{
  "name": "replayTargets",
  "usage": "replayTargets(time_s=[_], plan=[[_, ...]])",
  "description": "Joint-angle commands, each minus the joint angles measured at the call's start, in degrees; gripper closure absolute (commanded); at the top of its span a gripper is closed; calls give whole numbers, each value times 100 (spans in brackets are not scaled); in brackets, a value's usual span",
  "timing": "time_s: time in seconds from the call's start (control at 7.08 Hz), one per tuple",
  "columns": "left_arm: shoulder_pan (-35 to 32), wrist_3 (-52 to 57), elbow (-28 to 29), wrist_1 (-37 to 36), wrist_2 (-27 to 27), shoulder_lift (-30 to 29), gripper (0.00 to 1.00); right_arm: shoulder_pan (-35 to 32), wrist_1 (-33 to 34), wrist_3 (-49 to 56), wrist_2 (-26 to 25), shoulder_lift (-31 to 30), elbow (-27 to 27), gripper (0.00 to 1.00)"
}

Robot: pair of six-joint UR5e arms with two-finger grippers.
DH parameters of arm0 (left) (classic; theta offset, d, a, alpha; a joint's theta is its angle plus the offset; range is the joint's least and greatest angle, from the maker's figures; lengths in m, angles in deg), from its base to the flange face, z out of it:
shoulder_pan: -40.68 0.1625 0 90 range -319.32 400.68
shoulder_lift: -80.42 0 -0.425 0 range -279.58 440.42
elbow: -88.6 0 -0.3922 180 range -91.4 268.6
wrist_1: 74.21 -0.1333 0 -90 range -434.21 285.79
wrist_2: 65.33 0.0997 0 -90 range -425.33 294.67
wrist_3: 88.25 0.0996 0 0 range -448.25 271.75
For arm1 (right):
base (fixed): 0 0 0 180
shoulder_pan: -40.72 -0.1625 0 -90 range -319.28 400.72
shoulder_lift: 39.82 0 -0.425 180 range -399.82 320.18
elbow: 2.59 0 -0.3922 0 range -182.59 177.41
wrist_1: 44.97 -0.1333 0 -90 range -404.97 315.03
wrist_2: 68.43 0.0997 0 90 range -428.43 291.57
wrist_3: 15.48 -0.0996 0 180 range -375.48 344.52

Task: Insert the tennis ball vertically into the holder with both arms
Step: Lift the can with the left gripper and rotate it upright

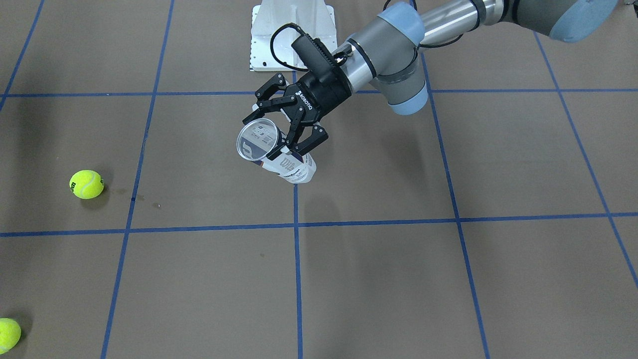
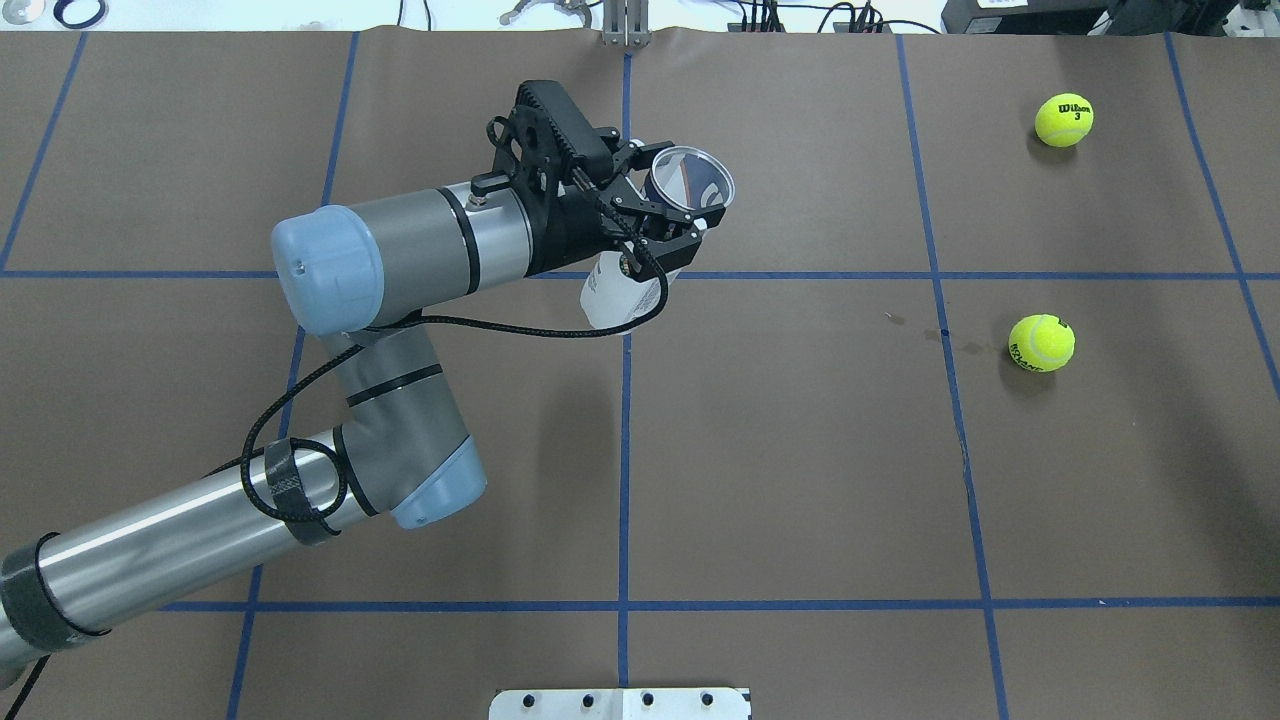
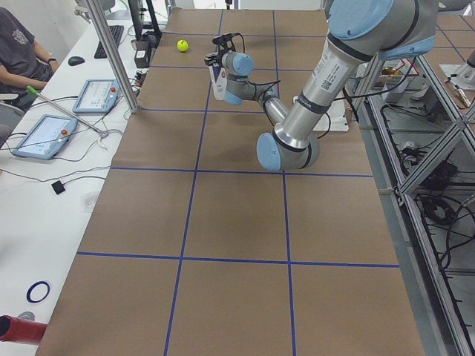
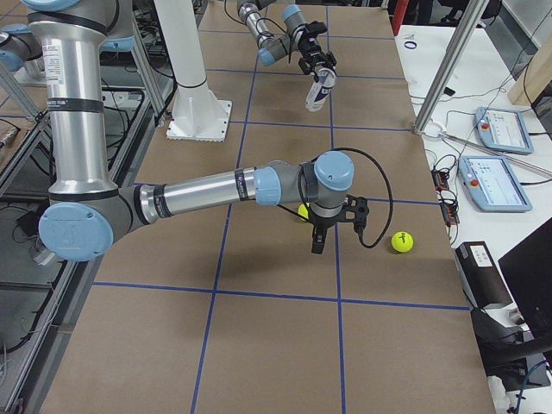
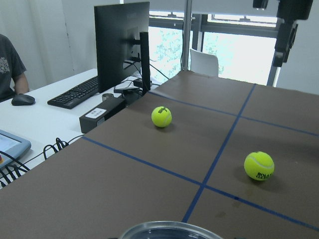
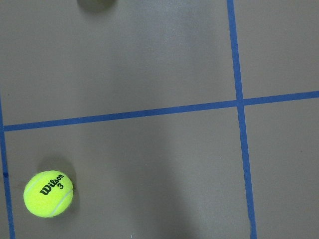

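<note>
Currently: holder pinched in left end effector, above the desk; two balls loose.
Front-facing: left end effector [image 1: 271,133] pinching the clear holder [image 1: 293,170] just below its open mouth, can tilted over the desk [image 1: 448,279]; first tennis ball [image 1: 86,184] well apart from the holder, second tennis ball [image 1: 7,335] farther from it. Overhead: holder's mouth faces up, both balls well apart from it. Right side: right end effector [image 4: 317,240] points down, well apart from the holder; spread open.

Two tennis balls [image 2: 1064,120] [image 2: 1041,342]; one holder [image 1: 289,168]; two arms [image 2: 400,250] [image 4: 207,194]; apparently two tablets [image 3: 99,95] [image 3: 41,138]; one person [image 3: 15,44].
</note>
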Motion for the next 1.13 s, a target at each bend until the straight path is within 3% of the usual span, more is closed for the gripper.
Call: replayTargets(time_s=[0.0, 0.28, 0.71, 0.99], plan=[[108, -77, 291, 879, 412, 24, 61, 15, 0, -53, 0, 32, -7, 0], [694, -50, 738, 1983, 1296, 173, 61, 33, 9, -141, 0, 94, 11, 0], [811, -59, 898, 2672, 1345, 384, 61, 33, 9, -150, 0, 94, 11, 0], [820, -33, 916, 2709, 1424, 402, 56, 42, 9, -150, 0, 103, 2, 0]])
